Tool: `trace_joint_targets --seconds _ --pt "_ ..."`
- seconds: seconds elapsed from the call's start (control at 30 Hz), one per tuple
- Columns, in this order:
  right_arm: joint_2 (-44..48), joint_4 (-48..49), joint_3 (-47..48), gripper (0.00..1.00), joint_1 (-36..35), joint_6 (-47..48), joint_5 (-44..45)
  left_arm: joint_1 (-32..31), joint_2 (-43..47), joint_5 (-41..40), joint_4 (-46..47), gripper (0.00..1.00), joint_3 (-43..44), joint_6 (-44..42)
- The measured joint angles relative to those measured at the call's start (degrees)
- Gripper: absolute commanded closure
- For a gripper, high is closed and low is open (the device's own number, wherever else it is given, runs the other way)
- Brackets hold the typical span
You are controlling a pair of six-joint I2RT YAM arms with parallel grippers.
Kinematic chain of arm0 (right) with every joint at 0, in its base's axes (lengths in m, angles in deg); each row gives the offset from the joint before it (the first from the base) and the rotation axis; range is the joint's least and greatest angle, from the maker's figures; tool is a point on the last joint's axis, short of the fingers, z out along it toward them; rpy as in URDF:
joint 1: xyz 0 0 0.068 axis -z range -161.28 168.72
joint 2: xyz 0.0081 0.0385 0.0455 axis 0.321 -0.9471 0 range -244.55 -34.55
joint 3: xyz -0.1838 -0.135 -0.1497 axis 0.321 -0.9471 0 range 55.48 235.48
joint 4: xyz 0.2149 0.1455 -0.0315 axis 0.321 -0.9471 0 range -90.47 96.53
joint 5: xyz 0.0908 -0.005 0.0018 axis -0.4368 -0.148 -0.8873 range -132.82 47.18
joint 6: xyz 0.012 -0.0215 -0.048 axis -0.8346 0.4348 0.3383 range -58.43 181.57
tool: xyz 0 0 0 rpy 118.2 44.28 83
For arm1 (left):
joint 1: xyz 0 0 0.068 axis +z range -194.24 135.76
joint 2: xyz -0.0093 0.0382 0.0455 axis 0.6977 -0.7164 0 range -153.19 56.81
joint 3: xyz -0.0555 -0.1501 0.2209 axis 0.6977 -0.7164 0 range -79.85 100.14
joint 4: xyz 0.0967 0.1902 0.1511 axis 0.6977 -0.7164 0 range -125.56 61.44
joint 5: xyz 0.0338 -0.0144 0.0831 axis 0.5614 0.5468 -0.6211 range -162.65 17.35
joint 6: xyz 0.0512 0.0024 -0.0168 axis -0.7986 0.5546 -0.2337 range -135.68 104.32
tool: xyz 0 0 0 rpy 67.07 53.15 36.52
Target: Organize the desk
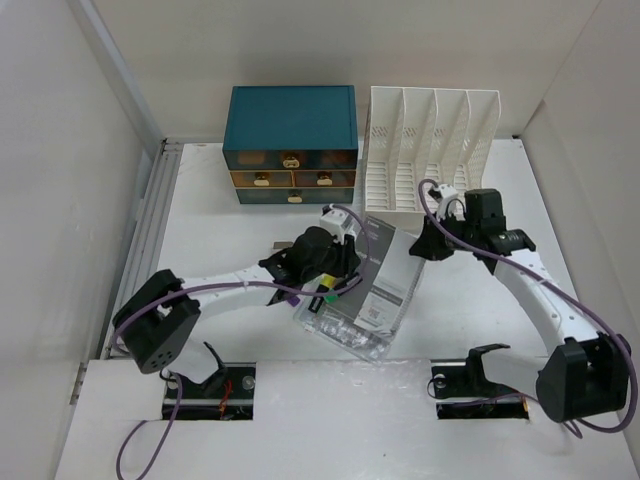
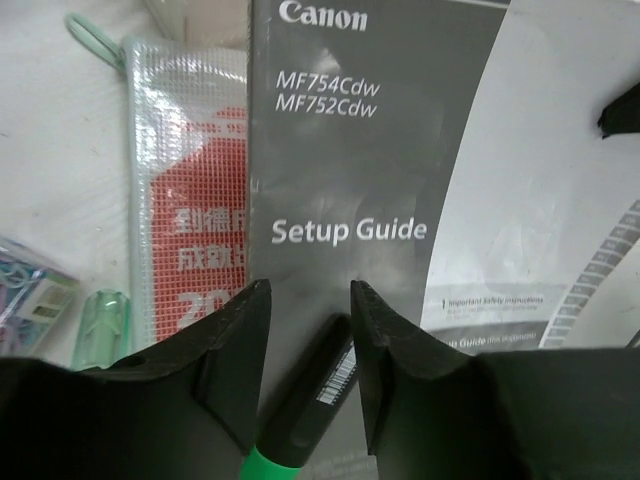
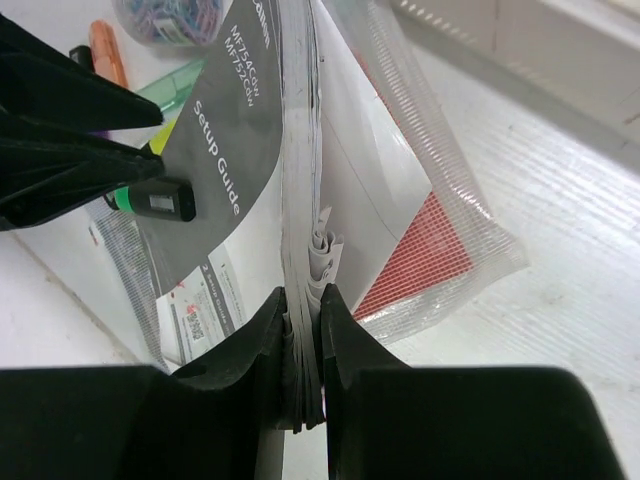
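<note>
The right jaws pinch the edge of the booklet (image 3: 230, 150) tight and hold it tipped up, maybe to carry it to the rack (image 1: 430, 150). The left jaws stand a little apart around a marker (image 2: 318, 392) on the booklet, not squeezing it. A mesh pouch (image 2: 190, 200) lies underneath. All of it sits in the middle of the white bench (image 1: 205, 225).

Top cam: fixed high behind both arm bases, tilted down and forward, far out, whole desk (image 1: 200, 225) in frame. Left wrist cam: right behind the left gripper (image 2: 310, 292), looking out past its tips, very close on the booklet (image 2: 370, 180) just ahead. Right wrist cam: behind the right gripper (image 3: 303, 296), sighting along that booklet's edge, equally close. Booklet shows in all three; right wrist also catches the left gripper.
</note>
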Motion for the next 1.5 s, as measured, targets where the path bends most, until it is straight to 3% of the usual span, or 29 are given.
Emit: trace_joint_targets --seconds 0.23,0.5,0.9,1.5 --pt "1.16 -2.38 4.96 1.0 -0.52 1.55 2.86 0.0 7.1 -2.03 -2.78 0.61 -0.98 -0.31" --pt "1.22 -3.93 13.16 1.0 -3.1 3.04 8.92 0.0 7.96 -3.34 -5.01 0.61 -4.31 -0.31" --pt "0.96 -6.38 37.4 1.0 -3.1 8.0 19.74 0.0 17.16 -3.63 -9.77 0.55 -4.57 -0.33" --pt "-2.49 3.43 36.85 1.0 -3.08 8.04 42.36 -0.17 23.45 -3.63 -13.07 0.55 -4.55 1.2"
